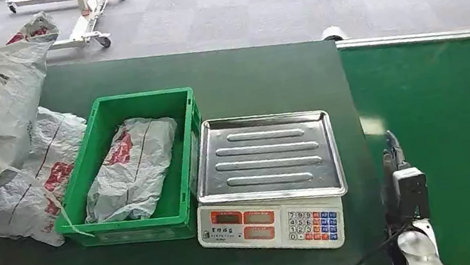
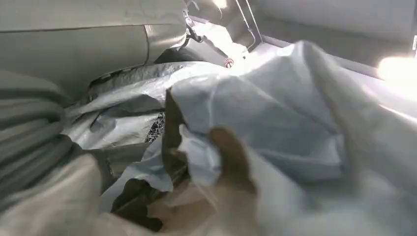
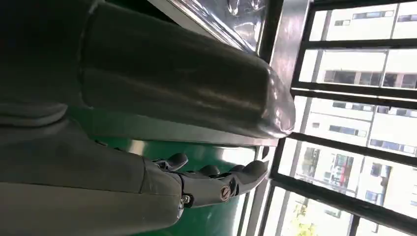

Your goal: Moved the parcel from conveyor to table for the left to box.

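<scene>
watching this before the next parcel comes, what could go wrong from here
1. The left hand is holding a grey bag up above the bags beside the green crate; it could snag another and drag the pile.
2. The crate already holds a bag that nearly fills it, so another may hang over the rim.
3. The scale sits tight against the crate, so a dragged parcel might bump it.

On the table (image 1: 259, 78) we see a crate (image 1: 160, 220) toward the front edge, left of centre, with one parcel (image 1: 131, 168) lying in it. A scale (image 1: 266, 170) stands just beside the crate on its right, near the table's right edge. More parcels (image 1: 15, 126) are heaped at the left edge, touching the crate. The conveyor (image 1: 457, 138) runs alongside the table's right edge.
</scene>
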Tool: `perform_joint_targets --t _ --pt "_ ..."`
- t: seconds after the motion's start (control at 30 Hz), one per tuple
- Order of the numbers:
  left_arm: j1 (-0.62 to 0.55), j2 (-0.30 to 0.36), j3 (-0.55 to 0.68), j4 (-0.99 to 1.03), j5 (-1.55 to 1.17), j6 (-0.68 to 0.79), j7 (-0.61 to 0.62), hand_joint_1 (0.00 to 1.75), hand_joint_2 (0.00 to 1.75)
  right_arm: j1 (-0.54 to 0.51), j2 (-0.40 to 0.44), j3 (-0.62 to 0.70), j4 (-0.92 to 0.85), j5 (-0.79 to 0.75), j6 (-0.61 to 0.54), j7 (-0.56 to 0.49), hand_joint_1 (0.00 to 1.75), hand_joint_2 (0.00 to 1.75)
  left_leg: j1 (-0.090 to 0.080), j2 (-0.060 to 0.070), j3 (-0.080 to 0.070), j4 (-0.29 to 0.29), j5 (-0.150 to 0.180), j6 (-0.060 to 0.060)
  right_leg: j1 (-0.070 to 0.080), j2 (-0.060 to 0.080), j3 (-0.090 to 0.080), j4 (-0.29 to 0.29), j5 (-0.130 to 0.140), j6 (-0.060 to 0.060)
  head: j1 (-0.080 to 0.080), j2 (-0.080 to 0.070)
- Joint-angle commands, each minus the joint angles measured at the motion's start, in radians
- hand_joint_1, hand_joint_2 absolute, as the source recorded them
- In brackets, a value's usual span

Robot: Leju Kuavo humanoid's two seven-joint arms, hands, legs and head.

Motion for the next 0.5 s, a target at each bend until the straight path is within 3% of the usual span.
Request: perform_joint_targets --t 0.03,0.13,0.17,0.2,0.23,0.27,0.3,0.33,0.37,0.4,0.43,0.5 --pt "-0.026 -0.04 0.018 0.033 0.0 0.001 0.006 1.75 1.75 -0.013 0.019 -0.03 0.012 -0.002 0.004 0.002 0.0 0.0 0.001 -0.004 0.001 -0.001 0.0 0.001 0.0 0.002 0.002 -0.001 0.0 0.0 0.0 0.0" --pt "-0.026 -0.04 0.018 0.033 0.0 0.001 0.006 1.75 1.75 -0.013 0.019 -0.03 0.012 -0.002 0.004 0.002 0.0 0.0 0.0 -0.004 0.001 -0.001 0.0 0.001 -0.001 0.002 0.001 0.0 0.0 0.0 0.0 0.0" --pt "0.187 -0.291 0.037 -0.218 0.252 -0.25 0.03 0.0 0.0 0.136 -0.014 0.01 -0.239 -0.016 -0.215 -0.073 0.0 0.0 0.001 -0.006 0.002 -0.001 0.0 0.001 0.0 0.003 0.002 -0.002 0.0 0.0 0.0 0.0" --pt "0.398 -0.59 -0.145 -0.445 0.307 -0.576 -0.068 0.0 0.0 0.259 -0.016 -0.046 -0.569 0.001 -0.144 0.001 0.0 0.0 0.0 -0.005 0.001 -0.001 0.0 0.001 0.0 0.003 0.002 -0.001 0.0 0.0 0.0 0.0" --pt "0.498 -0.639 -0.353 -0.449 0.203 -0.389 -0.123 0.0 0.0 0.332 -0.007 -0.088 -0.736 0.022 -0.081 0.089 0.0 0.0 -0.005 -0.014 0.005 -0.007 0.002 0.003 -0.006 -0.008 0.008 -0.005 -0.002 0.002 0.0 0.0" --pt "0.519 -0.604 -0.498 -0.436 0.203 -0.241 -0.123 0.0 0.0 0.365 0.007 -0.118 -0.807 0.027 -0.042 0.119 0.0 0.0 -0.008 -0.025 0.011 -0.012 0.002 0.005 -0.01 -0.016 0.014 -0.01 -0.004 0.004 0.0 0.0" --pt "0.519 -0.604 -0.498 -0.436 0.203 -0.241 -0.123 0.0 0.0 0.365 0.007 -0.118 -0.807 0.027 -0.042 0.119 0.0 0.0 -0.009 -0.02 0.01 -0.007 0.001 0.004 -0.011 -0.012 0.007 -0.006 -0.005 0.003 -0.003 0.0" --pt "0.496 -0.528 -0.57 -0.41 0.262 -0.146 -0.123 0.0 0.0 0.368 0.033 -0.145 -0.802 0.037 -0.016 0.1 0.0 0.0 -0.011 -0.022 0.01 -0.006 -0.003 0.007 -0.012 -0.012 0.01 -0.008 -0.006 0.005 -0.005 0.0" --pt "0.476 -0.488 -0.556 -0.402 0.31 -0.147 -0.123 0.0 0.0 0.352 0.046 -0.153 -0.772 0.046 -0.008 0.084 0.0 0.0 -0.017 -0.024 0.014 -0.004 -0.01 0.016 -0.022 -0.015 0.016 -0.004 -0.016 0.018 -0.006 0.0" --pt "0.467 -0.472 -0.535 -0.401 0.333 -0.161 -0.123 0.0 0.0 0.339 0.053 -0.156 -0.749 0.053 -0.005 0.072 0.0 0.0 -0.015 -0.024 0.016 0.0 -0.014 0.017 -0.02 -0.018 0.023 -0.003 -0.02 0.017 -0.004 0.0" --pt "0.463 -0.474 -0.498 -0.407 0.341 -0.193 -0.123 0.0 0.0 0.328 0.063 -0.162 -0.728 0.062 -0.004 0.059 0.0 0.0 -0.009 -0.012 0.011 0.004 -0.017 0.012 -0.013 -0.007 0.018 -0.002 -0.015 0.014 0.0 0.0" --pt "0.46 -0.477 -0.476 -0.412 0.341 -0.215 -0.12 0.0 0.0 0.323 0.066 -0.162 -0.72 0.065 -0.005 0.054 0.0 0.0 -0.011 -0.001 0.009 0.005 -0.022 0.013 -0.013 0.005 0.013 -0.002 -0.012 0.014 -0.001 0.0"
